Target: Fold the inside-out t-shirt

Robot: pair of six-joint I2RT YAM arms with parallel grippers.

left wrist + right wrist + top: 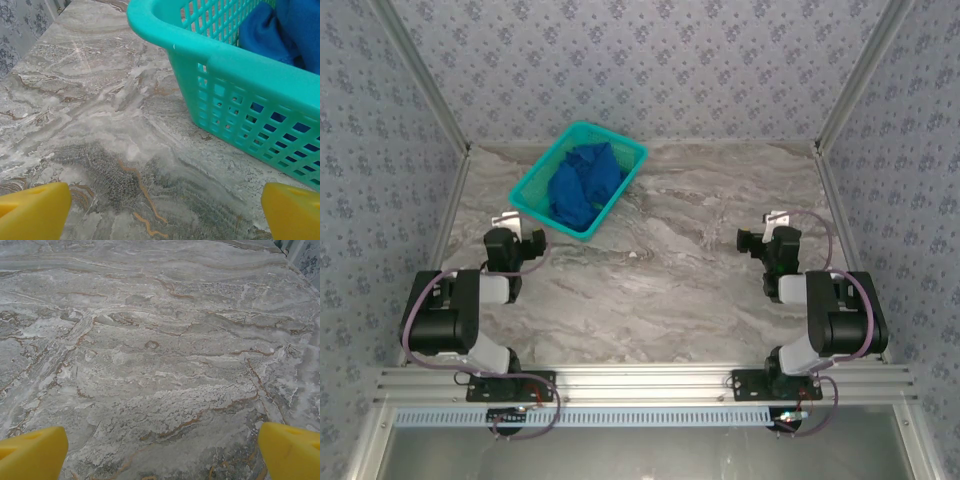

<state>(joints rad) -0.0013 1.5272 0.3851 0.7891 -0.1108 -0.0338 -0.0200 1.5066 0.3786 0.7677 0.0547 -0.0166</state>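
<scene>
light: bright, even, diffuse | shadows: faint, soft | focus: overhead sharp; wrist views blur at bottom corners

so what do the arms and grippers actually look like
The left arm and right arm are chunky black housings with white link sections, each with a looping purplish-grey cable and bolted to a black base plate. The left gripper and right gripper have bright yellow fingers.

Hidden and cropped items

T-shirt (583, 182): bunched in basket (545, 158), underside hidden by the walls; fold layout and markings too small to read from above. Left wrist view: basket and shirt cut off at top and right edges. Left gripper (165, 212), right gripper (162, 452): yellow fingertips (30, 212) cropped at bottom corners.
</scene>
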